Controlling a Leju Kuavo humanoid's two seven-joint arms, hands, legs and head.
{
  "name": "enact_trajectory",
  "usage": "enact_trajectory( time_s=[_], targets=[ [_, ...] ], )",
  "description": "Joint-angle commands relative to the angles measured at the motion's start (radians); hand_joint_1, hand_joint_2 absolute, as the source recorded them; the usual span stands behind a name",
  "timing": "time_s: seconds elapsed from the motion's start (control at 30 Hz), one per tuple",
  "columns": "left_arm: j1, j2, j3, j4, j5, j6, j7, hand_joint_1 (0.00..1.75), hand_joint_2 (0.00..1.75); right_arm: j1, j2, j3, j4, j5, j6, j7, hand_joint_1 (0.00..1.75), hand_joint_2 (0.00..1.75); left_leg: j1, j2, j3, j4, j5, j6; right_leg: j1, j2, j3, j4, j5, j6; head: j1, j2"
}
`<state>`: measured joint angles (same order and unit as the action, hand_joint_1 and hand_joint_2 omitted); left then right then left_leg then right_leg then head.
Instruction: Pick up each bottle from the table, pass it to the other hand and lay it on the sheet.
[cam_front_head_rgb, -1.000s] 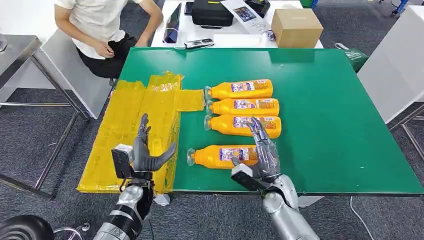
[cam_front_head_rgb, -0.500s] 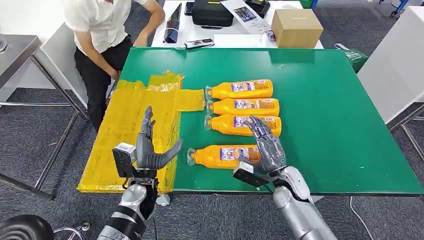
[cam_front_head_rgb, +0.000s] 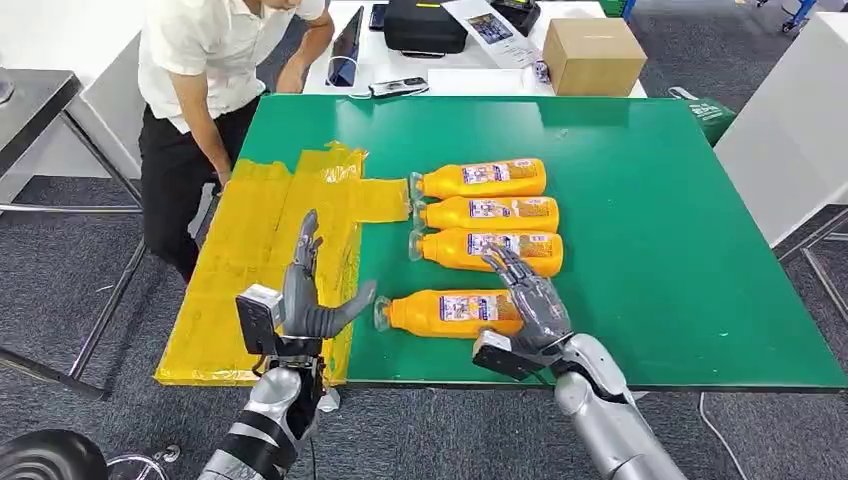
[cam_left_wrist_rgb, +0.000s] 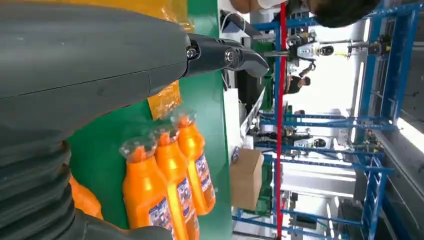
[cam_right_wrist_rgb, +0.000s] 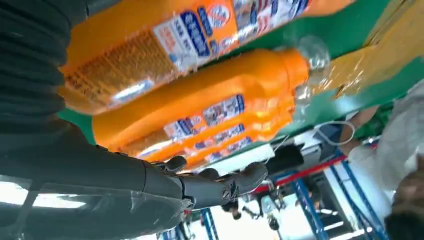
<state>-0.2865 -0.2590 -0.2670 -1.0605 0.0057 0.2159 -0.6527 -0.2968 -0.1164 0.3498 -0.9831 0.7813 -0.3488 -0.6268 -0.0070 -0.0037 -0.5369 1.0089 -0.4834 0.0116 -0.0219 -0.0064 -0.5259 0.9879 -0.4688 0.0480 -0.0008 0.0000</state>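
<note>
From the head view I had bright, even overhead light and a sharp picture; the green worktop (cam_front_head_rgb: 650, 250) showed only soft, short shadows. Glare sat on the yellow sheet (cam_front_head_rgb: 260, 250). In the right wrist view the nearest bottle (cam_right_wrist_rgb: 165, 35) was blurred, and the left wrist view's background was washed out white.

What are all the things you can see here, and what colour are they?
Bottles: four, orange with clear caps, lying on the green table; three side by side, one nearer the robot.
Sheet: one, yellow, on the table's left part.
Table: one, green.
Cardboard box: one, brown, on the white table behind.
Case: one, black, same white table.
Person: one, white shirt, dark trousers, at the far left corner.
Left hand: grey, open, above the sheet's near edge.
Right hand: grey, open, over the nearest bottle's base.
</note>
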Motion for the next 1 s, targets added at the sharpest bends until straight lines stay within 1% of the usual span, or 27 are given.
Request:
enact_trajectory(
  time_s=[0.03,0.2,0.27,0.3,0.33,0.37,0.43,0.47,0.5,0.57,0.67,0.8,0.83,1.0],
  targets=[
    [-0.057,0.004,-0.033,0.061,-0.003,-0.002,0.009,0.00,1.75,-0.031,-0.024,0.051,0.092,-0.010,0.057,-0.021,0.00,1.75,0.002,-0.001,-0.002,0.001,0.001,-0.001,0.002,-0.001,-0.001,0.000,0.001,-0.002,0.000,0.000],
    [-0.061,0.003,-0.035,0.071,-0.002,-0.009,0.005,0.00,1.75,-0.063,-0.056,0.071,0.140,0.006,0.120,0.023,0.00,1.75,0.001,-0.001,-0.001,0.001,0.001,-0.001,0.001,-0.001,0.000,0.000,0.001,-0.002,0.000,0.000],
    [-0.061,0.002,-0.035,0.071,-0.002,-0.009,0.005,0.00,1.75,-0.072,-0.064,0.077,0.146,0.018,0.125,0.032,0.00,1.75,0.001,0.000,-0.001,0.001,0.001,-0.001,0.001,0.000,-0.001,0.000,0.001,-0.002,0.000,0.000],
    [-0.062,0.002,-0.033,0.071,-0.002,-0.007,0.004,0.00,1.75,-0.078,-0.067,0.083,0.151,0.025,0.131,0.041,0.00,1.75,0.003,0.001,-0.004,0.003,0.001,-0.002,0.003,0.001,-0.002,0.000,0.003,-0.003,0.000,0.000],
    [-0.063,0.001,-0.033,0.070,-0.001,-0.009,0.003,0.00,1.75,-0.082,-0.071,0.087,0.150,0.031,0.135,0.055,0.00,1.75,0.001,0.000,-0.002,0.001,0.001,-0.001,0.001,0.001,-0.001,0.000,0.001,-0.001,0.000,0.000],
    [-0.062,0.001,-0.031,0.067,-0.002,-0.008,0.003,0.00,1.75,-0.086,-0.075,0.095,0.144,0.053,0.119,0.076,0.00,1.75,0.002,0.001,-0.003,0.002,0.001,-0.001,0.002,0.001,-0.001,0.000,0.002,-0.002,0.000,0.000],
    [-0.062,0.001,-0.030,0.066,-0.002,-0.008,0.003,0.00,1.75,-0.088,-0.075,0.096,0.142,0.057,0.117,0.082,0.00,1.75,0.002,0.000,-0.003,0.002,0.001,-0.001,0.002,0.000,-0.001,0.000,0.002,-0.002,0.000,0.000],
    [-0.058,0.001,-0.028,0.060,-0.003,-0.005,0.006,0.00,1.75,-0.090,-0.082,0.107,0.134,0.085,0.107,0.130,0.00,1.75,0.002,0.000,-0.003,0.002,0.001,-0.001,0.002,0.000,-0.001,0.000,0.002,-0.002,0.000,0.000],
    [-0.056,0.002,-0.025,0.059,-0.004,-0.001,0.008,0.00,1.75,-0.093,-0.082,0.106,0.132,0.101,0.089,0.154,0.00,1.75,0.001,0.000,-0.001,0.001,0.001,-0.001,0.001,0.000,-0.001,0.000,0.002,0.000,0.000,0.000],
    [-0.050,0.004,-0.022,0.054,-0.004,-0.004,0.008,0.00,1.75,-0.098,-0.080,0.099,0.123,0.107,0.077,0.179,0.00,1.75,0.001,0.001,-0.002,0.002,0.001,0.000,0.001,0.001,-0.001,0.000,0.002,0.000,0.000,0.000],
    [-0.049,0.005,-0.022,0.054,-0.004,-0.004,0.008,0.00,1.75,-0.103,-0.079,0.099,0.120,0.107,0.077,0.179,0.00,1.75,0.002,0.001,-0.004,0.002,0.002,0.000,0.002,0.001,-0.002,0.000,0.004,0.000,0.000,0.000],
    [-0.036,0.005,-0.017,0.034,-0.004,-0.006,0.003,0.00,1.75,-0.114,-0.077,0.100,0.114,0.132,0.068,0.216,0.00,1.75,0.000,0.001,-0.003,0.002,0.002,0.001,0.000,0.002,-0.002,0.000,0.003,0.002,0.000,0.000],
    [-0.036,0.004,-0.014,0.032,-0.003,-0.007,0.003,0.00,1.75,-0.119,-0.078,0.106,0.114,0.140,0.074,0.220,0.00,1.75,0.001,0.003,-0.004,0.003,0.002,0.001,0.002,0.003,-0.003,0.000,0.004,0.001,0.000,0.000],
    [-0.036,0.004,-0.014,0.032,-0.003,-0.007,0.003,0.00,1.75,-0.121,-0.077,0.106,0.113,0.140,0.074,0.220,0.00,1.75,0.001,0.002,-0.004,0.003,0.002,0.001,0.002,0.002,-0.003,0.000,0.004,0.001,0.000,0.000]
  ],
)
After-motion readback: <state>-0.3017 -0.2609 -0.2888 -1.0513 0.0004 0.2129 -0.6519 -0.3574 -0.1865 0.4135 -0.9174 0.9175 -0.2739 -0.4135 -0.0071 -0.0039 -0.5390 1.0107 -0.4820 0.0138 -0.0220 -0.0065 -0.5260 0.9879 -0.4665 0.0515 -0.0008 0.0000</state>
